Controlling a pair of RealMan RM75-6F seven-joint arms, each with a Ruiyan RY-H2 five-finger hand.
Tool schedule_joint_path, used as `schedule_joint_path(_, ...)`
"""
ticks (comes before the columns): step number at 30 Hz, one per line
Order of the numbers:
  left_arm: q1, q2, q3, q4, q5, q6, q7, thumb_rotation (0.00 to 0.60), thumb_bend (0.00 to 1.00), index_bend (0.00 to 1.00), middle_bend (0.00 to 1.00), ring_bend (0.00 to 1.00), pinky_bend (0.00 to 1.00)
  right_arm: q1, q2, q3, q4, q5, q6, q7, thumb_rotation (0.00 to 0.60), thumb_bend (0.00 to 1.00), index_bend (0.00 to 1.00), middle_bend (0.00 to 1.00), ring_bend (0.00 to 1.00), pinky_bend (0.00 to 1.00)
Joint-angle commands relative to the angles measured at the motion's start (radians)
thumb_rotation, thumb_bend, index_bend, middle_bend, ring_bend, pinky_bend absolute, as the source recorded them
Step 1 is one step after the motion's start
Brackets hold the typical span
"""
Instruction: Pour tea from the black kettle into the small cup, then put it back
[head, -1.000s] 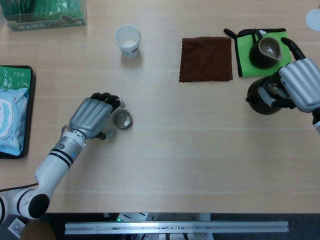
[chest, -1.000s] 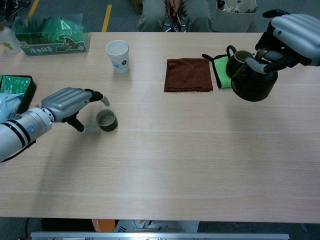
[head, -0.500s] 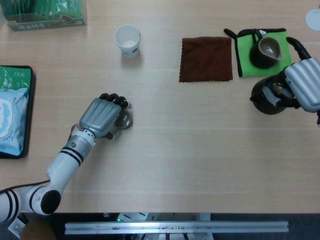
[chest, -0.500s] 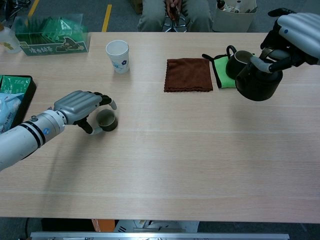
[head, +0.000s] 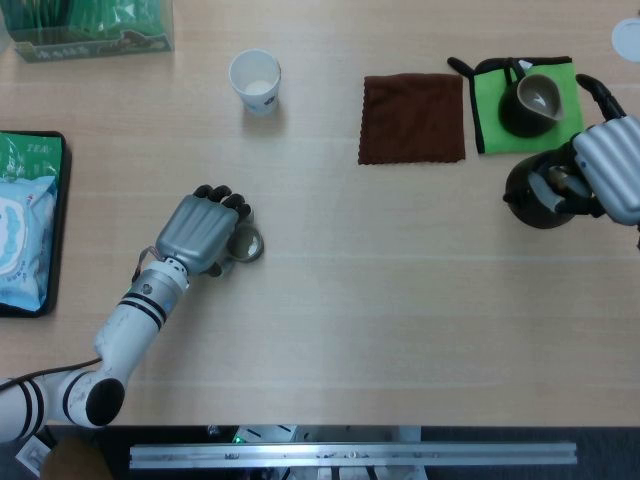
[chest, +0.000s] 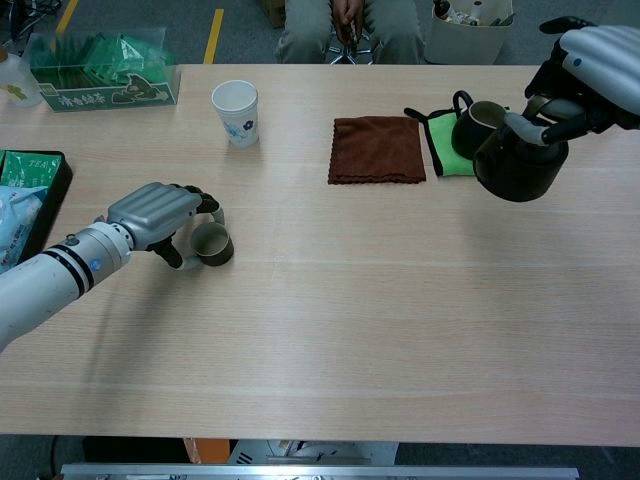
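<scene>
The black kettle (head: 538, 197) (chest: 516, 168) hangs just above the table at the right, near the green mat. My right hand (head: 608, 170) (chest: 590, 58) grips its handle from the right. The small dark cup (head: 246, 243) (chest: 213, 244) stands upright on the table at the left. My left hand (head: 198, 233) (chest: 158, 214) wraps its fingers around the cup's left side and grips it. In the head view the hand covers part of the cup.
A brown cloth (head: 412, 118) lies at the back centre. Beside it a green mat (head: 495, 101) carries a dark pitcher (head: 533, 103). A white paper cup (head: 255, 81) stands at the back left, a green box (chest: 100, 68) behind it, a black tray (head: 55, 230) with packets at the left edge.
My left hand moved right and closed around the small cup. The right hand carried the kettle a little further right.
</scene>
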Motion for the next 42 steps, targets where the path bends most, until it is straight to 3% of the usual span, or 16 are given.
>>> schedule_joint_path(1,-0.002,-0.002,-0.004,-0.004,-0.003,-0.001,-0.011,0.6,0.27,0.36,0.26,0.17,0.19,-0.001,0.0,0.0,0.0,0.0,0.001,0.0,0.474,0.39,1.0,0.91,0.88,0.02)
schedule_joint_path(26,-0.121,-0.099,-0.087,0.005,-0.163,-0.036,0.049,0.6,0.27,0.38,0.26,0.17,0.2,-0.01,0.017,0.004,0.004,0.004,0.006,0.018,0.479,0.39,1.0,0.91,0.88,0.02)
schedule_joint_path(36,-0.158,-0.141,-0.084,0.04,-0.245,-0.025,0.107,0.6,0.27,0.37,0.26,0.17,0.2,-0.015,0.025,0.003,0.007,0.0,0.009,0.033,0.482,0.39,1.0,0.91,0.88,0.02)
schedule_joint_path(42,-0.167,-0.147,-0.077,0.044,-0.268,-0.019,0.116,0.6,0.27,0.28,0.25,0.17,0.2,-0.019,0.029,0.003,0.007,-0.004,0.012,0.039,0.482,0.39,1.0,0.91,0.88,0.02)
